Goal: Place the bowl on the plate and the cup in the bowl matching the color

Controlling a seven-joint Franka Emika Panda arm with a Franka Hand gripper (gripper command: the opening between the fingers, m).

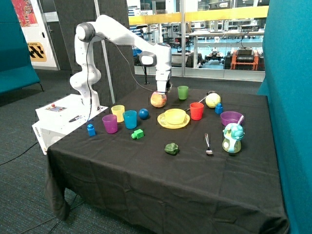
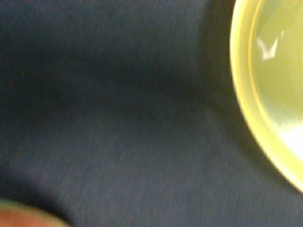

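Bowl (image 1: 175,116) on plate (image 1: 164,123), beside jaws

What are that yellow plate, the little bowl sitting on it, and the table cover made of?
The yellow plate and bowl look like smooth, glossy plastic: uniform colour, and the wrist view shows a bright glint on yellow. The black table cover looks like matte woven cloth, draping in soft folds.

Purple cup (image 1: 109,124) near blue cup (image 1: 129,119); blue ball (image 1: 143,113) beside them. Red cup (image 1: 196,110), green cup (image 1: 183,92), purple bowl (image 1: 231,118), spoon (image 1: 208,144) on black cloth (image 1: 146,170).
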